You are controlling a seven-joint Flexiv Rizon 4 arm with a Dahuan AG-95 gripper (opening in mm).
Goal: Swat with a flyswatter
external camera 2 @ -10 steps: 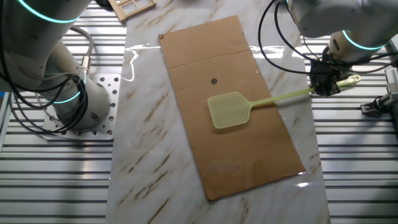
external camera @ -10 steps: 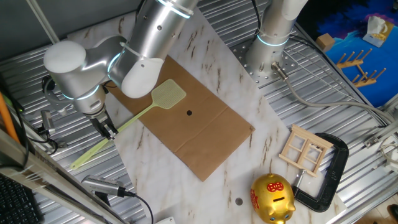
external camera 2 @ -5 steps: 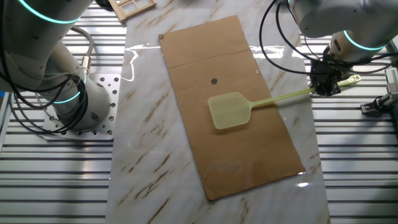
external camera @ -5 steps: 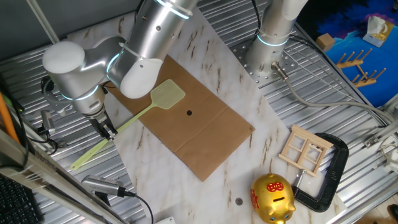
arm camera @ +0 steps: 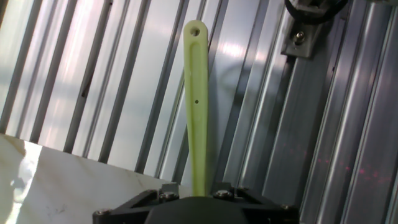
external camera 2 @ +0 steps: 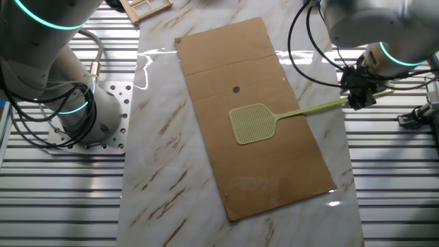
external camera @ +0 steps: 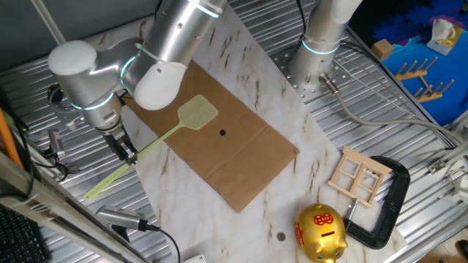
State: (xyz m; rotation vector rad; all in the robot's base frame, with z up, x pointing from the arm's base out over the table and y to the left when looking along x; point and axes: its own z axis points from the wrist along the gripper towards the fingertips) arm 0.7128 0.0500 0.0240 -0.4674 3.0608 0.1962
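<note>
The pale yellow-green flyswatter (external camera: 196, 112) has its square mesh head over the brown cardboard sheet (external camera: 241, 157), close to a small dark dot (external camera: 222, 133). Its long thin handle runs off the sheet's edge toward the ribbed metal table. My gripper (external camera: 129, 154) is around the handle near its far end. In the other fixed view the head (external camera 2: 252, 123) is a little short of the dot (external camera 2: 236, 89), and the gripper (external camera 2: 358, 100) is around the handle at the right. In the hand view the handle end (arm camera: 196, 93) with its hanging hole sticks out past the fingers.
A golden piggy bank (external camera: 319, 231), a black C-clamp (external camera: 387, 204) and a small wooden frame (external camera: 358, 177) stand at the front right. A second arm's base (external camera: 314, 58) is bolted at the back. Cables lie beside the gripper.
The arm's upper joints have shifted slightly, and the flyswatter has moved a little. The swatter head stays near the dot.
</note>
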